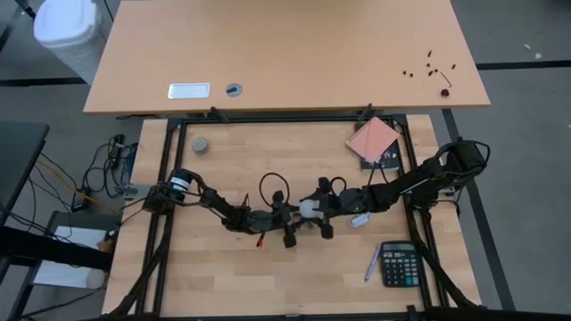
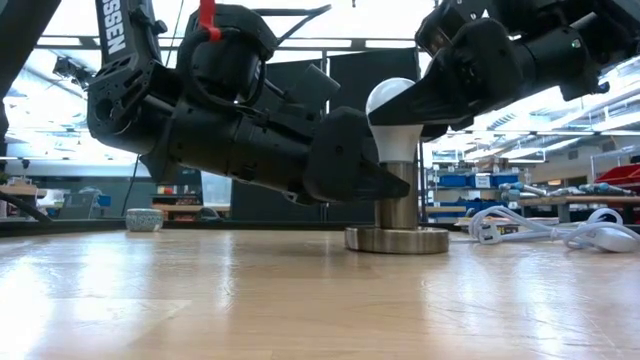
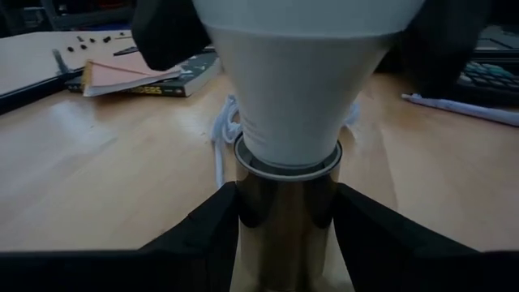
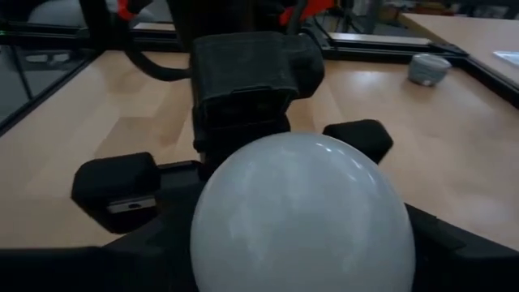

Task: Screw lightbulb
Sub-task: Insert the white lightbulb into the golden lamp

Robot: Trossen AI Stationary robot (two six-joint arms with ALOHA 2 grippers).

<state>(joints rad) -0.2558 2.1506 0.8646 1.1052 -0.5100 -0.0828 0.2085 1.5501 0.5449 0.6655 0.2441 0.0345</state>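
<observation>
The left gripper [image 1: 287, 218] is meeting the right gripper [image 1: 326, 212] near the middle of the worktop [image 1: 223, 276], a little toward its front edge, and the lightbulb [image 1: 308, 209] is sitting between them in the high view. A small grey cap [image 1: 200, 144] is lying near the back left corner, a calculator [image 1: 398, 264] and a pen [image 1: 371, 264] near the front right.

In the low view the bulb is standing upright in the metal socket [image 2: 398, 212], whose round polished base is resting flat on the pale wood. The left gripper's fingers are pinching the socket's stem low down, while the right gripper is pinching the bulb's rounded head from above.

The left wrist view is showing the dark fingers pressed against both sides of the chrome stem, with the bulb's matte white cone narrowing into the collar — no thread is showing above the rim, so the bulb is probably seated far in.

The right wrist view is filling with the glossy, smooth dome, the fingers hugging its sides.

To do this step well, the right gripper should be turning about the bulb's upright axis with light squeeze only, as the glossy surface is likely slippery and fragile — and the left should be holding the stem firmly so the base is not spinning or tipping.
</observation>
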